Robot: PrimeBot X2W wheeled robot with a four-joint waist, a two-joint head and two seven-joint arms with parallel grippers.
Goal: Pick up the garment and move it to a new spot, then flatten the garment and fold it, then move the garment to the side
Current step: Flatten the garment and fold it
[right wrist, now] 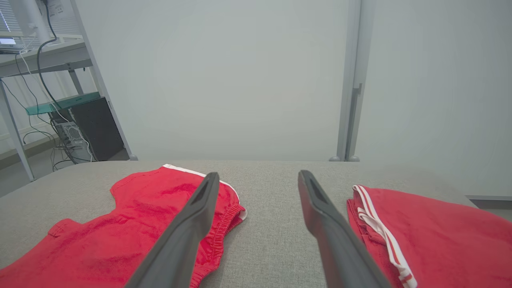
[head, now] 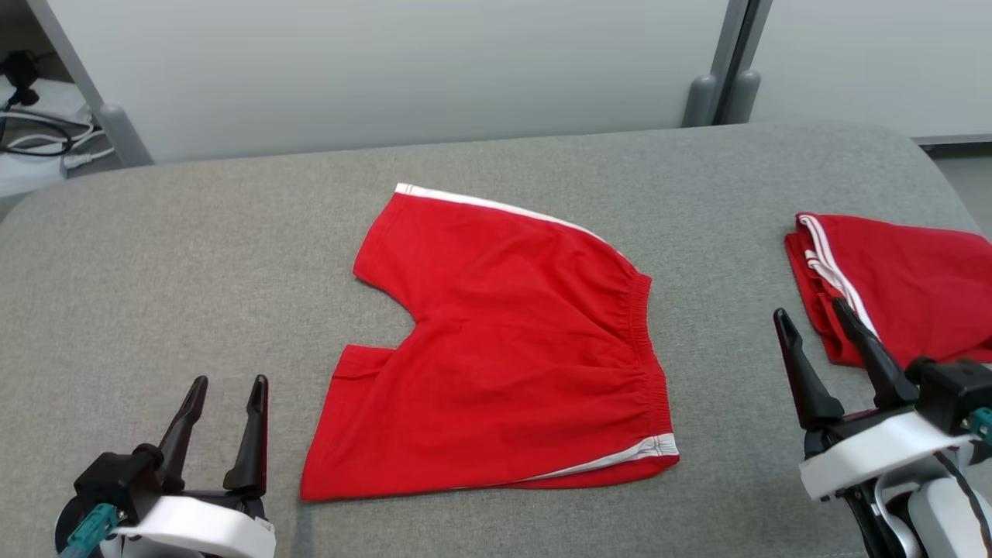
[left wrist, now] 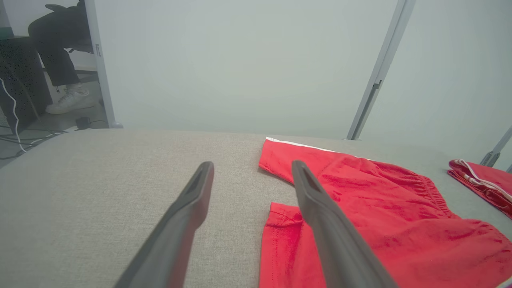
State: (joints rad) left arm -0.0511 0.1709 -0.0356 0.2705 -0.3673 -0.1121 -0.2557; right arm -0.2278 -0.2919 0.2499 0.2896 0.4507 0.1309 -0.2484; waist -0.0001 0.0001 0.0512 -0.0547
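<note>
The garment (head: 504,349), red shorts with white side stripes, lies spread flat in the middle of the grey padded table (head: 194,256), waistband toward the right. It also shows in the left wrist view (left wrist: 380,216) and the right wrist view (right wrist: 132,224). My left gripper (head: 226,391) stands open at the lower left, just left of the shorts' leg hem, with nothing between its fingers (left wrist: 192,208). My right gripper (head: 810,318) is open at the lower right, between the shorts and a second red piece, fingers (right wrist: 320,212) empty.
A folded red garment with white stripes (head: 907,279) lies at the table's right edge, seen too in the right wrist view (right wrist: 432,236). Pale partition panels (head: 434,70) stand behind the table. A person's legs and shoes (left wrist: 64,60) show at the far left.
</note>
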